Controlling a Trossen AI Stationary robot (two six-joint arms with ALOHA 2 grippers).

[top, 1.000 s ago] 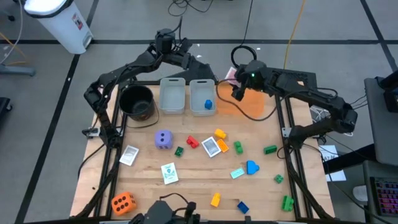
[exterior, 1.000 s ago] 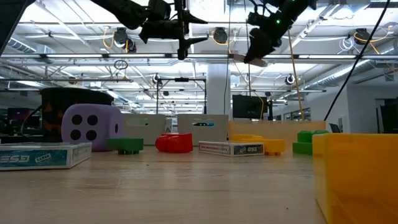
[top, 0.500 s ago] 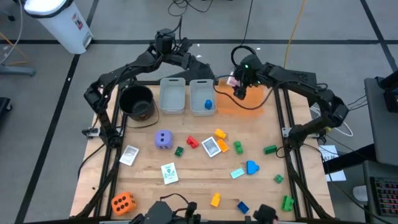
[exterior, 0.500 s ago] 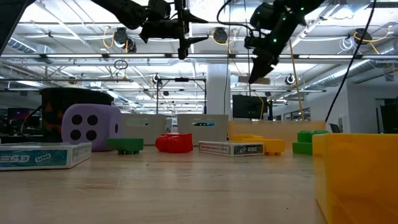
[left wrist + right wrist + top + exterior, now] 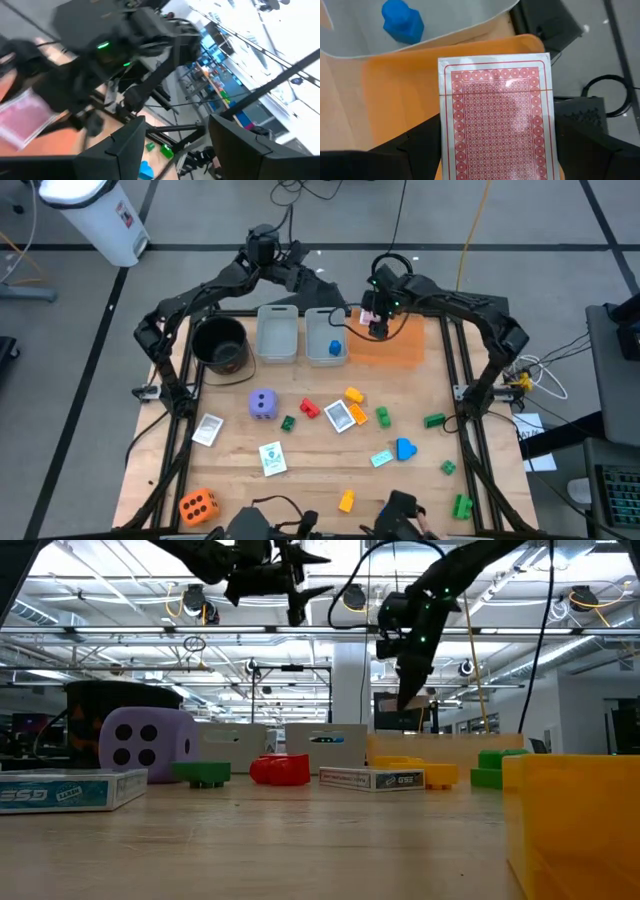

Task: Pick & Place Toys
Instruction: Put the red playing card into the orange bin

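Table: one pale wooden top filling the frame's centre.
Tray: one flat orange sheet, upper centre-right.
Bins: two grey translucent plastic tubs, upper centre; the right one held one blue brick.
Bucket: one, round, black, left of the bins.
Dice: two dotted cubes; purple centre-left; orange lower left.
Loose bricks: about ten, studded plastic, scattered mid-frame to lower right.
Cards: about four lay flat on the wood.
Right gripper: jaws spread wide, clasping one red-patterned card over the tray's left edge.
Left gripper: above the bins, upper centre; fingers apart, nothing held.
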